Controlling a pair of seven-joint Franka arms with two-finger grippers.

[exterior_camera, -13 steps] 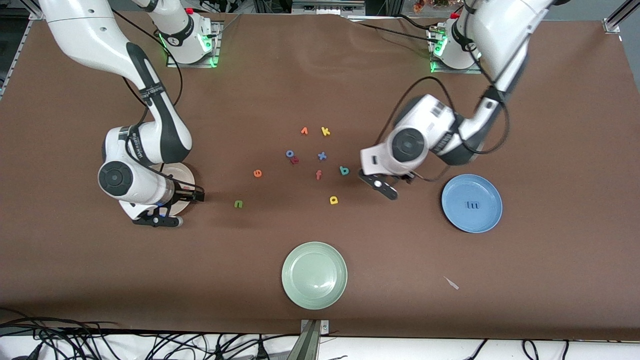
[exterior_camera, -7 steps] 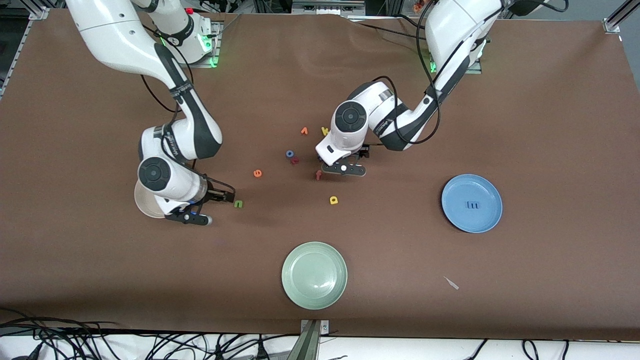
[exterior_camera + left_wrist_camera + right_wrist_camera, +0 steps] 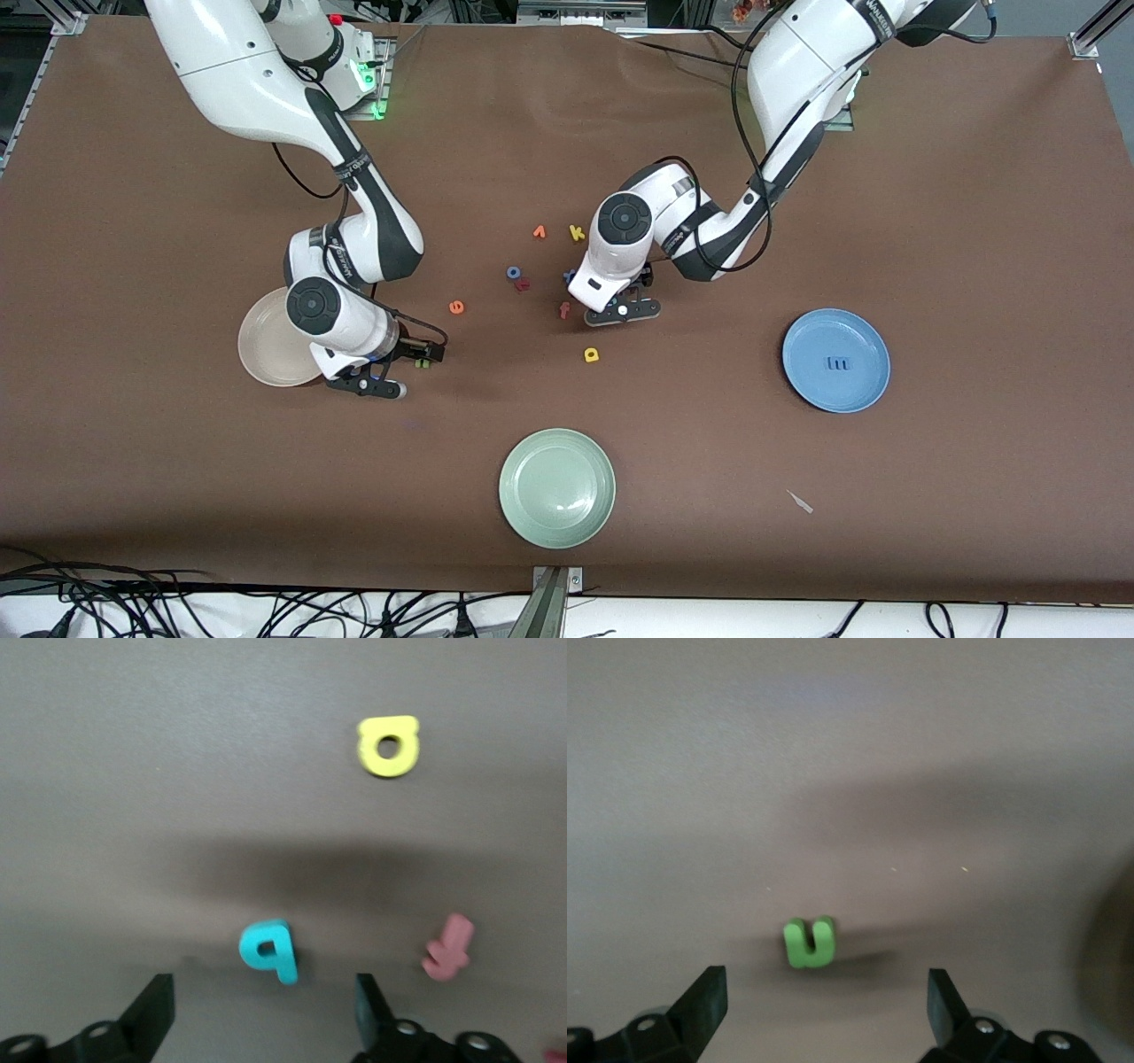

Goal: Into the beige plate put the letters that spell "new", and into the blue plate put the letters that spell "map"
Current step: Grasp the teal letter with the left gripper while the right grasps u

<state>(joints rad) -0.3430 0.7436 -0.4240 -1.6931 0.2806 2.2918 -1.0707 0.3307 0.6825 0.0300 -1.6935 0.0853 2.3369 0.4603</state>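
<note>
My left gripper [image 3: 623, 301] hangs open low over the teal p [image 3: 270, 950], which lies on the table between its two fingers without touching them. The yellow a [image 3: 388, 746] [image 3: 592, 355] and the salmon f [image 3: 448, 945] lie close by. The blue m [image 3: 837, 363] rests in the blue plate [image 3: 864, 390]. My right gripper [image 3: 416, 372] is open beside the beige plate [image 3: 261, 350], and the green n [image 3: 810, 942] [image 3: 425, 361] lies between its fingers, untouched. On the table between the two grippers are the orange e [image 3: 456, 307] and the w [image 3: 523, 285].
A pale green plate [image 3: 557, 487] stands near the front edge. Other loose letters lie in the middle: a blue o [image 3: 513, 273], an orange v [image 3: 539, 232], a yellow k [image 3: 577, 233] and a blue x [image 3: 569, 276] half hidden by the left hand. A small scrap [image 3: 800, 502] lies near the front.
The right gripper moved from over the beige plate to the green n. The left gripper swung from beside the blue plate to the teal p and came down over it.
</note>
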